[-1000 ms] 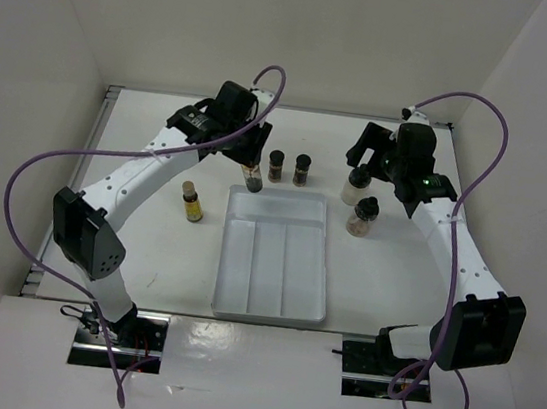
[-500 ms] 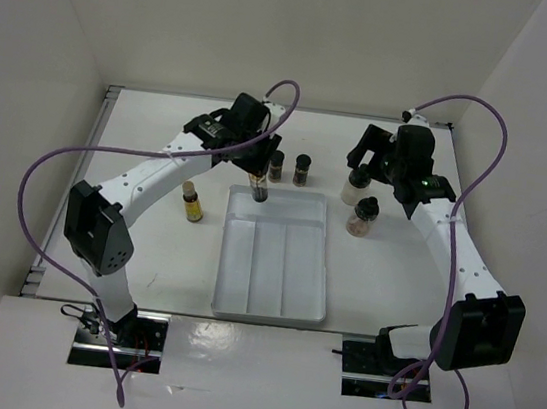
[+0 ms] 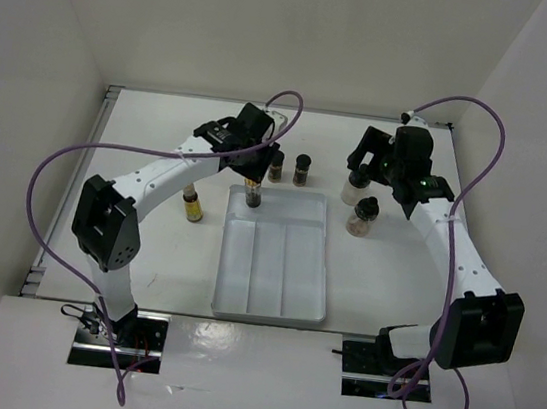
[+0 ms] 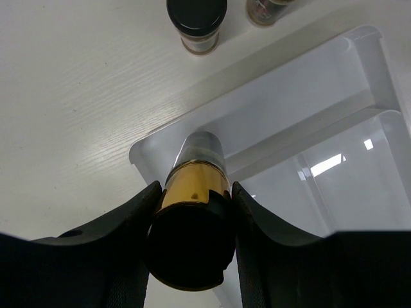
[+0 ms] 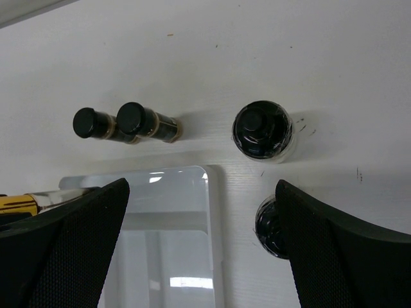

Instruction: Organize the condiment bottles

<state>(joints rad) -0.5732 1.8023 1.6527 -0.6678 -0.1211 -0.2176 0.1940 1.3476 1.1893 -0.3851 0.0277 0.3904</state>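
My left gripper (image 3: 254, 178) is shut on a slim yellow-banded bottle (image 3: 252, 195), upright over the far-left corner of the white divided tray (image 3: 285, 267). In the left wrist view the bottle (image 4: 196, 189) sits between my fingers, its base over the tray's far cross compartment (image 4: 302, 102); I cannot tell whether it touches. A yellow bottle (image 3: 192, 203) stands left of the tray. Two dark brown bottles (image 3: 276, 165) (image 3: 301, 168) stand behind the tray. Two rounder clear bottles (image 3: 357, 183) (image 3: 363, 216) stand to its right. My right gripper (image 3: 375, 163) is open above them.
The right wrist view shows the brown bottles (image 5: 93, 123) (image 5: 144, 122), the clear bottles (image 5: 262, 130) (image 5: 273, 226) and the tray's far-right corner (image 5: 215, 179). The tray's three long compartments hold nothing. White walls enclose the table at the back and sides.
My left gripper has carried the yellow-banded bottle down and slightly toward me, from behind the tray's far edge to over its far-left corner. The right arm has barely moved.
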